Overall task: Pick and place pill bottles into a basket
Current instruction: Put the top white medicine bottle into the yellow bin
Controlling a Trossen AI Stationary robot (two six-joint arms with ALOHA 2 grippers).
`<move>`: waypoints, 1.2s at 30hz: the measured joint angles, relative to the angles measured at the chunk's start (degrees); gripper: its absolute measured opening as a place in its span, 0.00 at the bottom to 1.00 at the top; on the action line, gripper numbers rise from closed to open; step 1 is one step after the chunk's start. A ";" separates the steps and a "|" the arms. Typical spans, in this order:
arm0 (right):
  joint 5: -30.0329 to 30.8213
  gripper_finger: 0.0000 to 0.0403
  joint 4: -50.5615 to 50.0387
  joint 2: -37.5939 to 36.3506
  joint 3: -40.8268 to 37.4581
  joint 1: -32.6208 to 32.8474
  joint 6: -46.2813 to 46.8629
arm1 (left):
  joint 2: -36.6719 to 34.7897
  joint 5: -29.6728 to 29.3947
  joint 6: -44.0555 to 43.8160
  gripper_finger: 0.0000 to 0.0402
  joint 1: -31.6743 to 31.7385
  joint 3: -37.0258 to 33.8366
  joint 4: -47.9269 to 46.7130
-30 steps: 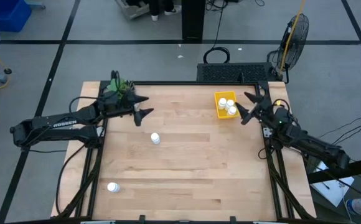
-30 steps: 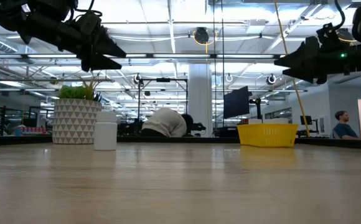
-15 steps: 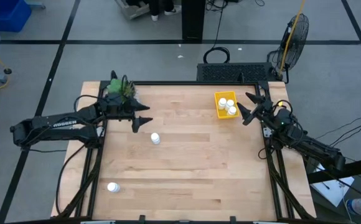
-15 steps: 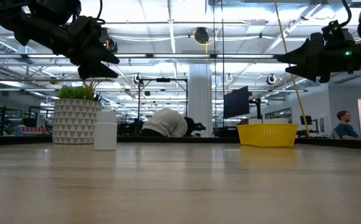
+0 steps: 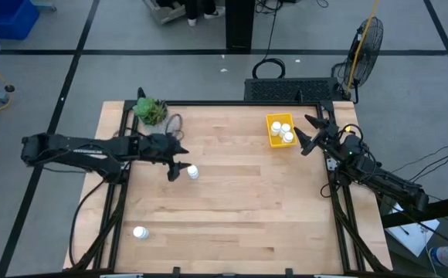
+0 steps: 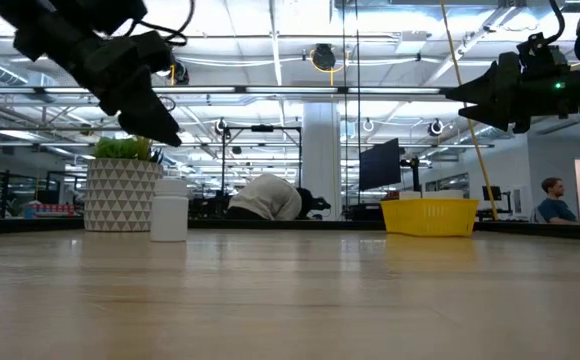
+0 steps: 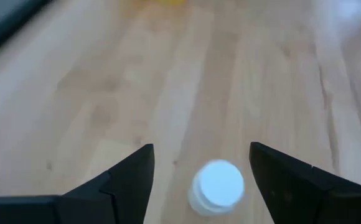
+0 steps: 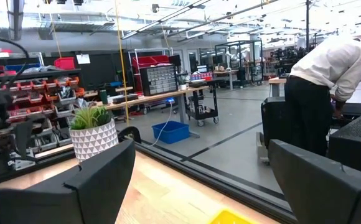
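The left tool (image 5: 179,161) is hanging wide over the table (image 5: 232,224), just beside a standing bottle (image 5: 193,171) near the table's middle, toward the left edge. In the left wrist view the bottle (image 7: 216,186) is showing between the two spread fingers (image 7: 121,180), cap up, with clear wood on either side — not yet touched. The right tool (image 5: 310,131) is waiting wide at the right edge, beside the basket (image 5: 273,137), holding nothing.

The step in hand looks like the reach for this bottle. To do it well, the left tool should be coming straight down with the bottle centred between the fingers, so neither one is knocking it over; closing should be happening low on the body, below the cap, where the sides are straight. A small light cylinder like this will probably be tipping or rolling at a glancing touch.

The bottle is white, short and round, with a white cap. Another bottle (image 5: 140,232) is standing near the front left corner, well apart. The basket is sitting near the back right corner — bright yellow, shallow, with three bottles (image 5: 284,130) already inside.
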 joint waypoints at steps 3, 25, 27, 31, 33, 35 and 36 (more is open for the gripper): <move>0.00 0.90 0.02 0.00 0.00 0.00 0.00 | 6.53 -2.68 -0.84 0.65 -1.84 5.79 -6.70; 0.02 0.90 0.02 0.02 0.00 0.00 0.00 | 24.31 2.01 -0.74 0.64 -5.12 23.28 -29.36; 0.02 0.90 0.07 0.00 0.00 0.00 0.00 | 25.49 1.25 -0.50 0.64 -5.12 23.37 -28.56; 0.02 0.90 0.04 0.02 0.00 0.00 0.00 | 27.77 0.85 -0.14 0.64 -4.92 23.31 -28.62; 0.02 0.90 0.04 0.02 0.02 0.00 0.00 | 29.30 0.85 0.49 0.64 -4.92 23.32 -28.55; 0.03 0.90 0.04 0.04 0.02 0.00 -0.01 | 30.64 0.89 0.59 0.64 -4.95 23.22 -28.41; 0.02 0.90 0.07 0.07 0.02 0.00 0.00 | 31.02 0.93 0.73 0.64 -4.95 23.22 -28.00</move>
